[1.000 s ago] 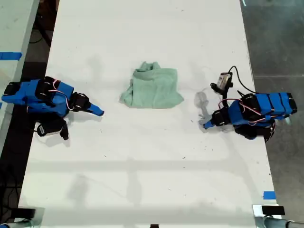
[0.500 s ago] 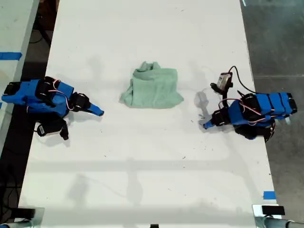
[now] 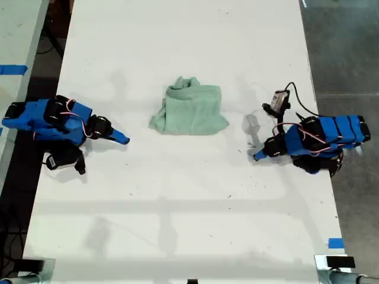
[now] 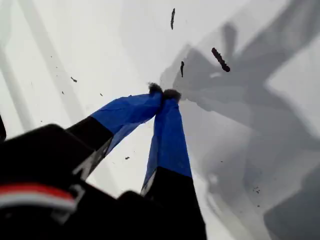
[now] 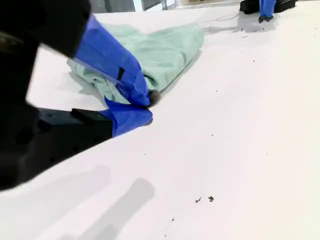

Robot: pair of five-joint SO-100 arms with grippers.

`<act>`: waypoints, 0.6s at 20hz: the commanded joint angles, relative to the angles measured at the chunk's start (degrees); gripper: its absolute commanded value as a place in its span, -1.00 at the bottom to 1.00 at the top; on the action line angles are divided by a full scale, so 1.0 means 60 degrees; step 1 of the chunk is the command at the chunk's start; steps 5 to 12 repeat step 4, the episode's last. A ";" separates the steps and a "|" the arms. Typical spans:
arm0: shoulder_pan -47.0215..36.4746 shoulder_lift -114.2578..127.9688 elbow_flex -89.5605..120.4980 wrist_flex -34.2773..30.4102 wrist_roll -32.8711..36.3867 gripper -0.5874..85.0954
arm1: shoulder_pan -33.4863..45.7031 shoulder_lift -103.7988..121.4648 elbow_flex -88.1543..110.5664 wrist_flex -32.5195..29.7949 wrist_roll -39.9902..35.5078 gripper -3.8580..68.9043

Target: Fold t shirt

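Observation:
The pale mint-green t shirt (image 3: 190,111) lies bunched in a rough square on the white table (image 3: 189,213), its collar end toward the far edge. My first gripper (image 3: 256,156) rests on the table to the exterior view's right of the shirt, apart from it. Its blue fingers (image 4: 170,130) meet at the tips, shut on nothing. My second gripper (image 3: 125,141) lies at the exterior view's left, also apart from the shirt and shut on nothing. The second wrist view shows the t shirt (image 5: 165,52) just beyond that gripper (image 5: 148,109), and my first gripper (image 5: 264,17) far across the table.
A black cable (image 3: 299,100) loops by the first arm. Blue tape (image 3: 335,242) marks the table's near corner at the exterior view's right. Grey floor (image 3: 349,47) lies past that edge. Another surface with blue tape (image 3: 12,69) sits at the exterior view's left.

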 commanded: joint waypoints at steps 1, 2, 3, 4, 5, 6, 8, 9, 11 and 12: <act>-0.0132 0.0059 0.0029 -0.0190 -0.0088 -0.92 | 0.0132 0.0059 0.0249 -0.0146 -0.0146 -0.86; 0.0249 0.0059 0.0015 -0.0103 -0.0659 -0.86 | 0.0059 0.0059 0.0249 -0.0146 0.0029 -0.83; 0.0601 0.0059 0.0000 0.0000 -0.1479 -0.85 | 0.0015 0.0073 0.0249 -0.0161 -0.0205 -0.78; 0.0791 0.0059 -0.0015 0.0029 -0.1509 -0.85 | -0.0205 0.0088 0.0249 -0.0161 -0.0264 -0.70; 0.0791 0.0059 -0.0015 0.0029 -0.1509 -0.85 | -0.0205 0.0088 0.0249 -0.0161 -0.0264 -0.70; 0.0791 0.0059 -0.0015 0.0029 -0.1509 -0.85 | -0.0205 0.0088 0.0249 -0.0161 -0.0264 -0.70; 0.0791 0.0059 -0.0015 0.0029 -0.1509 -0.85 | -0.0205 0.0088 0.0249 -0.0161 -0.0264 -0.70; 0.0791 0.0059 -0.0015 0.0029 -0.1509 -0.85 | -0.0205 0.0088 0.0249 -0.0161 -0.0264 -0.70; 0.0791 0.0059 -0.0015 0.0029 -0.1509 -0.85 | -0.0205 0.0088 0.0249 -0.0161 -0.0264 -0.70; 0.0791 0.0059 -0.0015 0.0029 -0.1509 -0.85 | -0.0205 0.0088 0.0249 -0.0161 -0.0264 -0.70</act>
